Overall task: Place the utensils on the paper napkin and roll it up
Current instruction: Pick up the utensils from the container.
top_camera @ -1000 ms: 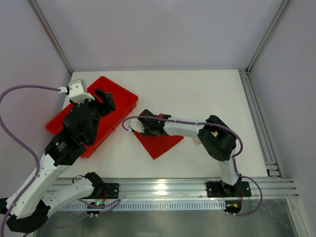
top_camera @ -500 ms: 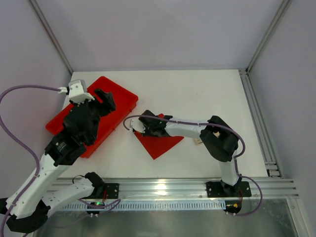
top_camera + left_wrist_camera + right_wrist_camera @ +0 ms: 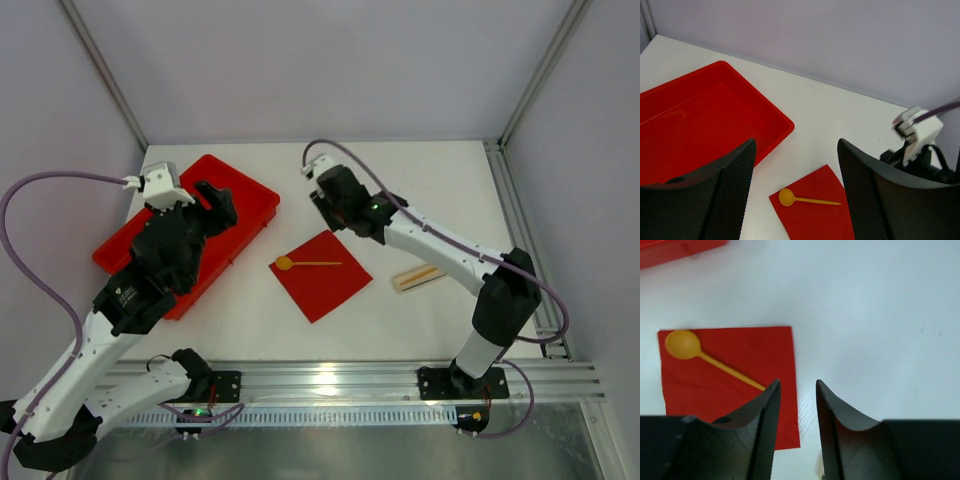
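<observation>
The spoon [image 3: 300, 263] already lies on the red napkin [image 3: 325, 288], across its upper part, with the bowl toward 9 o'clock and the handle toward 3 o'clock in the overhead view. The other pale wooden pieces [image 3: 418, 277] sit on the bare table [image 3: 440, 200] at 3 o'clock from the napkin, clear of its edge. How many they are is too small to tell.

The right claw [image 3: 797, 386] hangs above the napkin's right edge, its jaws parted a little and nothing between them. The left claw [image 3: 795, 150] hovers over the red tray [image 3: 250, 195] at 9 o'clock, spread wide and empty.

The step in hand is probably fetching the remaining pieces. The right arm is the nearer 1, so it should swing toward 4 o'clock and turn its wrist until the jaws cross the sticks' narrow width. It should pinch near mid-length, so the piece stays level when lifted. Laying it beside the spoon and parallel to it should give a tight, even roll later. The claw should let go low, since thin paper slides easily and a dropped piece could knock the spoon off.
</observation>
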You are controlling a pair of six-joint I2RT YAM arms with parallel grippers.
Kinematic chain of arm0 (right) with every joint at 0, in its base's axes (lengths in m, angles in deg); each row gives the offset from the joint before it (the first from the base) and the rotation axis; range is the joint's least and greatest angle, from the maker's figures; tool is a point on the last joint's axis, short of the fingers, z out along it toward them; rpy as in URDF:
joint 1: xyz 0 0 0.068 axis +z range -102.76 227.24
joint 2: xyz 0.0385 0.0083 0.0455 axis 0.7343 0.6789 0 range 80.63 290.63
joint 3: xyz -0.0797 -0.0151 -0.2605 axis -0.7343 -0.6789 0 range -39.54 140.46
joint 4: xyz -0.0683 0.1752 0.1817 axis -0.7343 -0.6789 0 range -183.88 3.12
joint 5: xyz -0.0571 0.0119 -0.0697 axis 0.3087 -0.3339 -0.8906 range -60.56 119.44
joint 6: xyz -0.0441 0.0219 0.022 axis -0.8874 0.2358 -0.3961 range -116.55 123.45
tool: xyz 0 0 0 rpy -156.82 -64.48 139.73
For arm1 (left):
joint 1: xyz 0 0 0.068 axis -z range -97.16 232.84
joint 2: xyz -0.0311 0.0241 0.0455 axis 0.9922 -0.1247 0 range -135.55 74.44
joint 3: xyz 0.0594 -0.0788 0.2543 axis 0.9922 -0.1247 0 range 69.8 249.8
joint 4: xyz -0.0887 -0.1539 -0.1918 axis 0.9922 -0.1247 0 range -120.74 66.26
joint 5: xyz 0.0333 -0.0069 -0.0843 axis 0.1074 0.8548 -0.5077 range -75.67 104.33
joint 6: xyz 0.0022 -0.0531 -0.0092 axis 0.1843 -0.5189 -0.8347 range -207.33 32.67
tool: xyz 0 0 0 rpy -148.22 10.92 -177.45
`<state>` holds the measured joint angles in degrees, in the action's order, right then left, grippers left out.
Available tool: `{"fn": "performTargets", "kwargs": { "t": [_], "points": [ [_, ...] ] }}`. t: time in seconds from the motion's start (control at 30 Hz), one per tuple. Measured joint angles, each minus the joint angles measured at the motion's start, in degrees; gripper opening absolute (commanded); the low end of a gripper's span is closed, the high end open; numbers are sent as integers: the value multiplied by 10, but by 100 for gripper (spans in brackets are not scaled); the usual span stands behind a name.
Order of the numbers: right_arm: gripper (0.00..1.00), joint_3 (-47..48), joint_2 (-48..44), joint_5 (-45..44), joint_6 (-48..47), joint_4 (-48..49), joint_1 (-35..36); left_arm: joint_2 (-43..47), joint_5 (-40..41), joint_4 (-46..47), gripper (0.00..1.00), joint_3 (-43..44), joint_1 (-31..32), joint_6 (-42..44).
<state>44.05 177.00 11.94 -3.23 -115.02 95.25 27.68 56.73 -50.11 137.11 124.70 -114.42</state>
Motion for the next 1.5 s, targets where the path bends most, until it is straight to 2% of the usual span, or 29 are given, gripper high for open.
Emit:
{"fn": "performTargets", "kwargs": {
  "t": [0.17,0.23,0.33,0.37,0.47,0.57,0.6,0.67,0.8,0.9,1.5],
  "points": [
    [34,28,-8,-26,196,-101,-123,-3,-11,0,68,-2,0,-9],
    [28,8,-23,-33,264,-137,-165,-5,-16,2,68,-3,0,-11],
    [25,-43,-70,-44,362,-180,-197,-9,-26,6,68,-5,0,-15],
    [26,-57,-85,-46,389,-190,-202,-9,-30,8,68,-6,0,-16],
    [44,-97,-138,-53,482,-233,-223,-10,-41,13,68,-10,0,-24],
    [43,-132,-174,-57,551,-261,-253,-14,-48,15,68,-12,0,-27],
    [38,-146,-183,-58,573,-269,-266,-15,-50,17,68,-12,0,-27],
    [36,-181,-196,-57,607,-276,-294,-16,-55,20,68,-12,0,-28],
    [31,-269,-210,-33,635,-263,-348,-16,-61,26,68,-17,0,-33],
    [30,-300,-204,-19,639,-256,-367,-16,-65,26,68,-21,0,-38],
    [29,-302,-107,-1,643,-152,-383,-16,-80,26,68,-21,0,-40]
  ]
}}
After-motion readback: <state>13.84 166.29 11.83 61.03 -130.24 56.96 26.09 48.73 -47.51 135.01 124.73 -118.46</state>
